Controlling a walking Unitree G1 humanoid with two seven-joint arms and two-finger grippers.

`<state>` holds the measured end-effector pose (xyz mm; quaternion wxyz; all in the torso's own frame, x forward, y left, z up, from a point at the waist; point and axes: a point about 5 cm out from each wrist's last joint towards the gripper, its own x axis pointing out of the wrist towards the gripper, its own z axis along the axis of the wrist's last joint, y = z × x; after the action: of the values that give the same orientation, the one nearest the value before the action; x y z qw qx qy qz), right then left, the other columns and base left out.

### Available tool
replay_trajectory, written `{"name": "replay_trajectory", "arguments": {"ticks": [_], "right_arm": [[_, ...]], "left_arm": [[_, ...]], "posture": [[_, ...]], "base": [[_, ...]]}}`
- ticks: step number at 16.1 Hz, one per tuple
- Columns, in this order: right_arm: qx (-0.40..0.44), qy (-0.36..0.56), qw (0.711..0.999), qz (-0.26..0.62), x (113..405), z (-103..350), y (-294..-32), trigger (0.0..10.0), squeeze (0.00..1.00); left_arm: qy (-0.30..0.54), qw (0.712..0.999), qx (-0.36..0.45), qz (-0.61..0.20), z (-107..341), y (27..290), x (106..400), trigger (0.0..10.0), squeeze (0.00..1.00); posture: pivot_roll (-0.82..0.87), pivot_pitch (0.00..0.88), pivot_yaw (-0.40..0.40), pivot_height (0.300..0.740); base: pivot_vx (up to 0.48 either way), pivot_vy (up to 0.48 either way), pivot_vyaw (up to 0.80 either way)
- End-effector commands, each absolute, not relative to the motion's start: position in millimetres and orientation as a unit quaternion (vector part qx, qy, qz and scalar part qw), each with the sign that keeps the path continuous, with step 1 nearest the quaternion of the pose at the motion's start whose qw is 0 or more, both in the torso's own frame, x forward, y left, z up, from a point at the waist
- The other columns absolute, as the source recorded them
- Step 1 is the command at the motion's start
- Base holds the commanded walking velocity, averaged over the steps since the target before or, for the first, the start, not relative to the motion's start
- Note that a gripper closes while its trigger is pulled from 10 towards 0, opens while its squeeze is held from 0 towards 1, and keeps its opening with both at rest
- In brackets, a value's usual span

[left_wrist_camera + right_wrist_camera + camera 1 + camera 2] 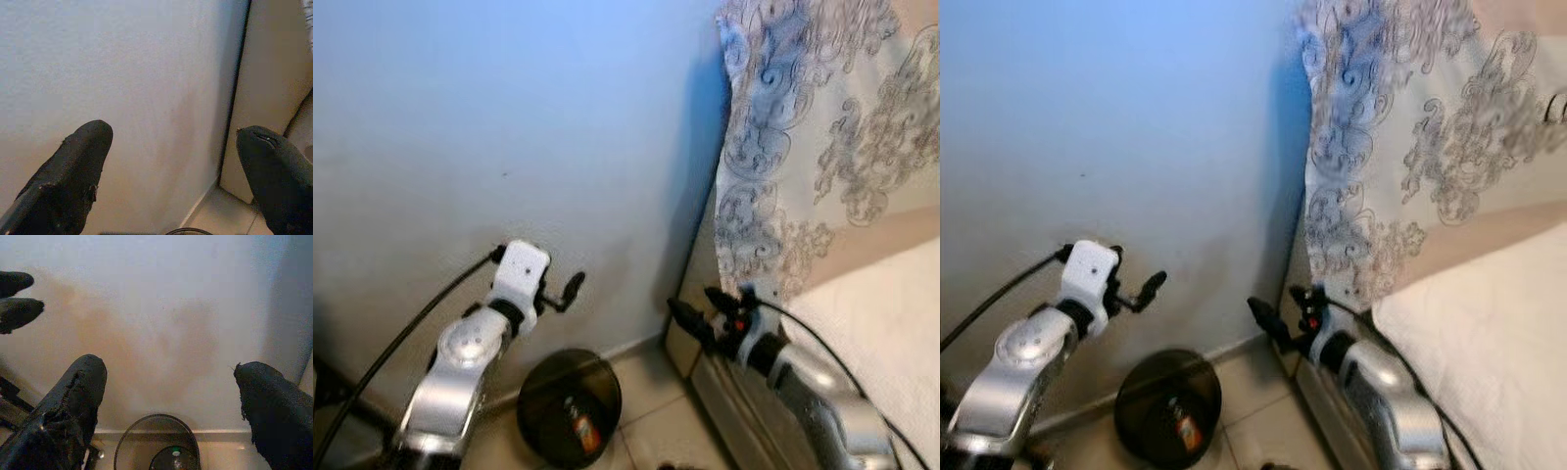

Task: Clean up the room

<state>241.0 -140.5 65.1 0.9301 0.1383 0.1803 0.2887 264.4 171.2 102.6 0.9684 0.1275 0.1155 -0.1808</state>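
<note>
Dark round bin (pixel 570 408) on tiled floor (pixel 656 406) against wall (pixel 509 127), beside bed (pixel 881 323). Left gripper (pixel 570 291) and right gripper (pixel 690 318) raised before it, fingers spread wide, empty, likely scouting clutter.

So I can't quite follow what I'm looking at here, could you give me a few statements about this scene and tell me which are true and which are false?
1. A dark round bin stands on the tiled floor by the wall. True.
2. The left end effector is clamped on a bottle. False: it is open and holds nothing.
3. A patterned cloth hangs above the bed, on the robot's right. True.
4. The right end effector is inside the bin. False: it is raised above the floor, open, beside the bed.
5. The bin is empty. False: something with a red label lies inside.
</note>
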Motion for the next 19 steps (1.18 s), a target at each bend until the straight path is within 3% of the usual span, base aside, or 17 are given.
{"name": "replay_trajectory", "arguments": {"ticks": [1,19], "right_arm": [[0.130,0.178,0.935,0.278,241.5,65.0,-145.1,10.0,0.00],[0.124,0.177,0.936,0.277,244.2,66.8,-143.3,10.0,0.00]], "left_arm": [[0.120,0.970,0.117,-0.173,101.6,172.4,264.6,10.0,0.00],[0.130,0.957,0.139,-0.219,97.6,171.1,260.6,10.0,0.00]], "posture": [[0.03,0.000,0.004,0.740],[0.03,0.000,0.000,0.740]], "base": [[0.000,0.000,-0.60],[0.000,0.000,-0.60]]}}
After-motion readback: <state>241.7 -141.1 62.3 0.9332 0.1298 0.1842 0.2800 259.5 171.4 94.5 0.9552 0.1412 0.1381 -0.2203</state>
